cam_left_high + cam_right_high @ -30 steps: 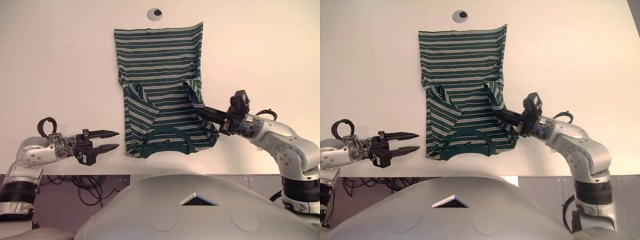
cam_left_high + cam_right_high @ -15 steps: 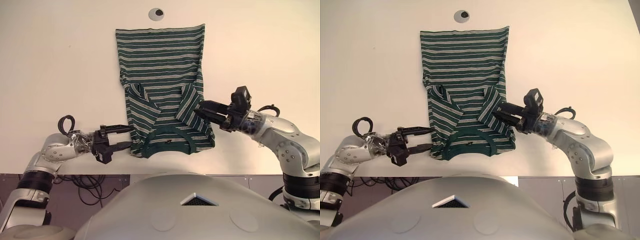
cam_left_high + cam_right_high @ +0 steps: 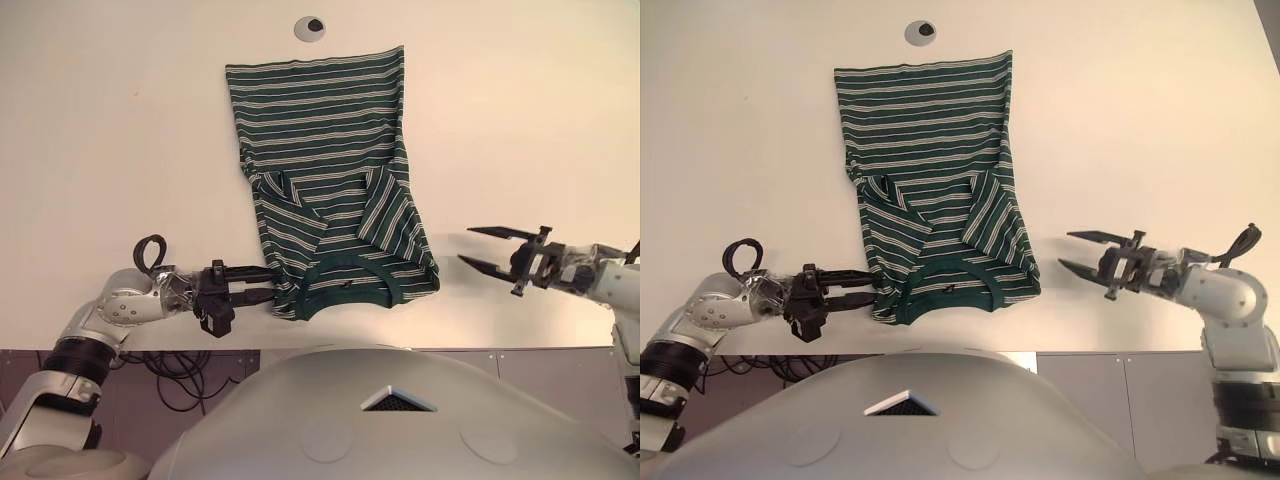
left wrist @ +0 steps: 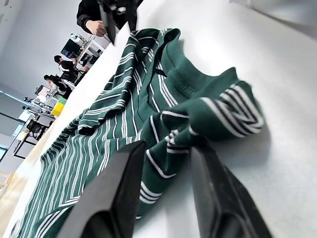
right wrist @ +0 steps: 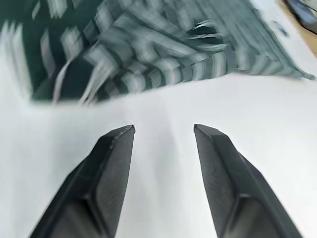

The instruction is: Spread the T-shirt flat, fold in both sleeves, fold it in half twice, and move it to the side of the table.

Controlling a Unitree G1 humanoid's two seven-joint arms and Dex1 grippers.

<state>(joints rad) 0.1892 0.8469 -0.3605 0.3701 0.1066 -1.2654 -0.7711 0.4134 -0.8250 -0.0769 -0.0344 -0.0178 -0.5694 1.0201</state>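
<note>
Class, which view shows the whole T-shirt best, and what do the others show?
The left eye view: the T-shirt is whole from above, hem to collar; the right eye view matches. The left wrist view has its bunched corner between the fingers of the left claw; the right wrist view, one edge beyond the right claw.

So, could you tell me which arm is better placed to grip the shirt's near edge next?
Left, probably. The left claw straddles the near corner of the shirt, which lies between its fingers. The right claw hangs open over bare table, apart from the shirt.
</note>
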